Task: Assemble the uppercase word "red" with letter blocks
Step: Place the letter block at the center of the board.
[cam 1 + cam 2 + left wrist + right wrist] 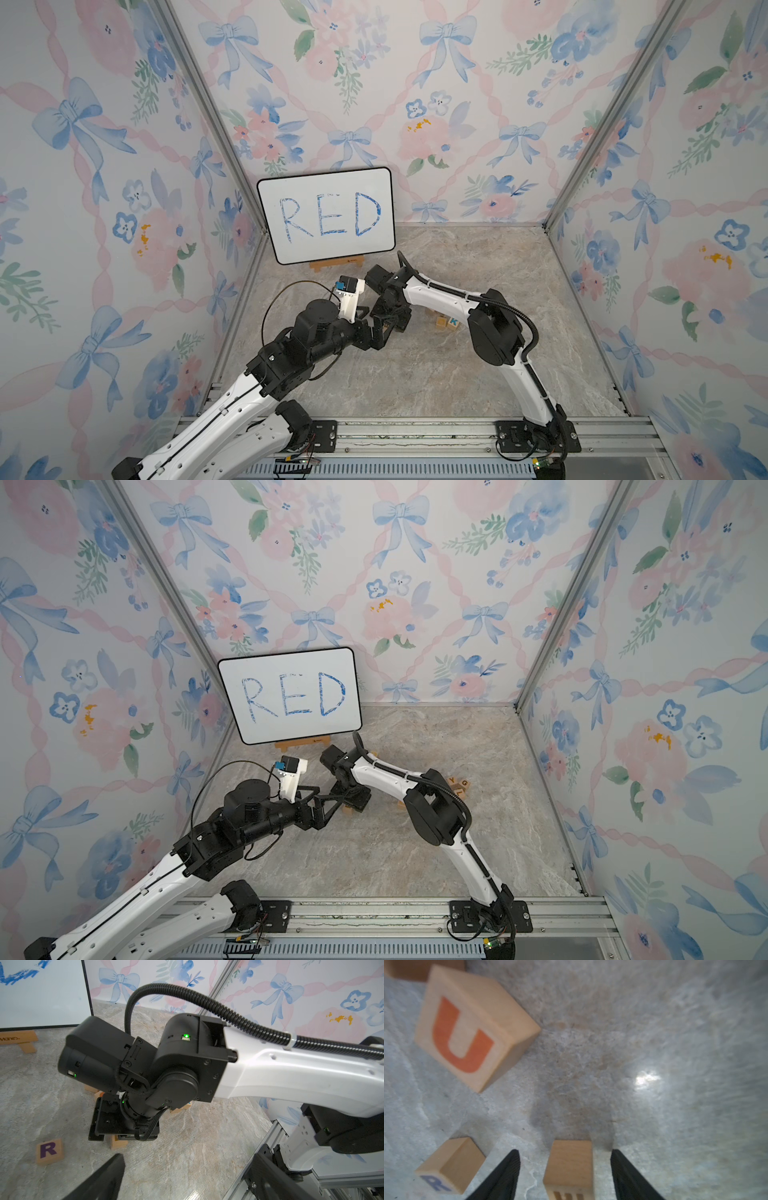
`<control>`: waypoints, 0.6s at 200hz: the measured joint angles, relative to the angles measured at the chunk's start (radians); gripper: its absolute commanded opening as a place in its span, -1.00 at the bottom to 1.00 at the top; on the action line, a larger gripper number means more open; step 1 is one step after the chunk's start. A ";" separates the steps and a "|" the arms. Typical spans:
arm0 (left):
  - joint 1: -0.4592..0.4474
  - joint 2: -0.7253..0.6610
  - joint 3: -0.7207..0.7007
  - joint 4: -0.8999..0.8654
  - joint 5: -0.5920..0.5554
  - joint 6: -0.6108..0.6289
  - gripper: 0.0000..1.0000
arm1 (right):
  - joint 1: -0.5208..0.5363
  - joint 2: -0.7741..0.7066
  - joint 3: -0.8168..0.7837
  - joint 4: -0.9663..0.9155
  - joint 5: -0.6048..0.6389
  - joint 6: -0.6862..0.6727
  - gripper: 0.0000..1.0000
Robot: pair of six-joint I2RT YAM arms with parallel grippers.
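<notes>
In the right wrist view my right gripper (564, 1150) is open. A light-wood letter block (569, 1163) stands on the table between its fingers, with a gap on each side. Only orange-brown bars of its letter show, which fit an E. The R block (450, 1165) lies just beside it, and in the left wrist view it (49, 1151) lies flat, near the block under the right gripper (118, 1144). My left gripper (187, 1178) is wide open and empty. In a top view it (376, 328) hovers close to the right gripper (395, 324).
A block lettered U (471, 1030) lies near the right gripper. A K block (453, 322) and other blocks (457, 785) lie under the right arm. The white board reading RED (326, 214) leans on a wooden stand (336, 264) at the back left. Both arms crowd the table's middle.
</notes>
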 measured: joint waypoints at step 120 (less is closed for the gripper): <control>0.067 0.069 0.028 -0.005 -0.079 -0.047 0.96 | -0.018 -0.305 -0.278 0.255 -0.145 -0.063 0.94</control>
